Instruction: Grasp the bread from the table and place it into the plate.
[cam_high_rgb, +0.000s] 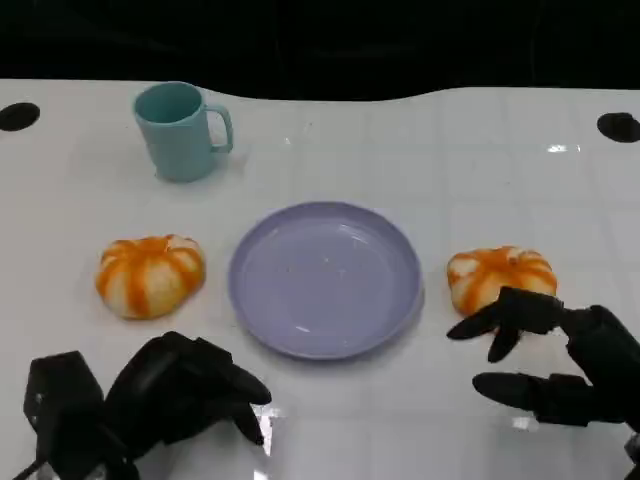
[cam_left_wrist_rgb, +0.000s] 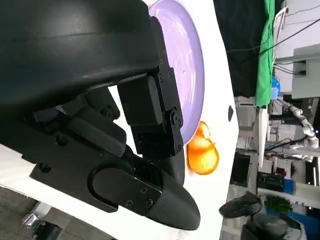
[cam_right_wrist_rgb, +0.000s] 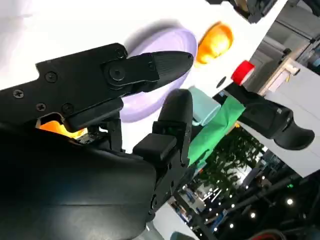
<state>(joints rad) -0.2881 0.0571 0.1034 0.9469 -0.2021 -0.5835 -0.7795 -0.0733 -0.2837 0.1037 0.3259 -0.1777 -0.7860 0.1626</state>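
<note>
1. Right hand (cam_high_rgb: 545, 365), black: nearest the camera, right of the round lilac plate (cam_high_rgb: 325, 278). Fingers spread apart, holding nothing. Upper fingertips (cam_high_rgb: 470, 327) lie at the near edge of the right-hand orange-and-white striped bread roll (cam_high_rgb: 500, 277); contact cannot be told.
2. That roll sits on the white table (cam_high_rgb: 420, 150) just right of the plate, apart from its rim, directly beyond the right hand. Roundish, no clear long axis.
3. Left hand (cam_high_rgb: 185, 385), black: near-left of the plate, fingers curled inward, nothing in them.
4. A second, similar roll (cam_high_rgb: 150, 275) lies left of the plate, beyond the left hand.
5. Judgement: the right hand is the nearer to a roll; a short forward reach suffices.
6. Teal mug (cam_high_rgb: 180, 130): far-left of the plate.
</note>
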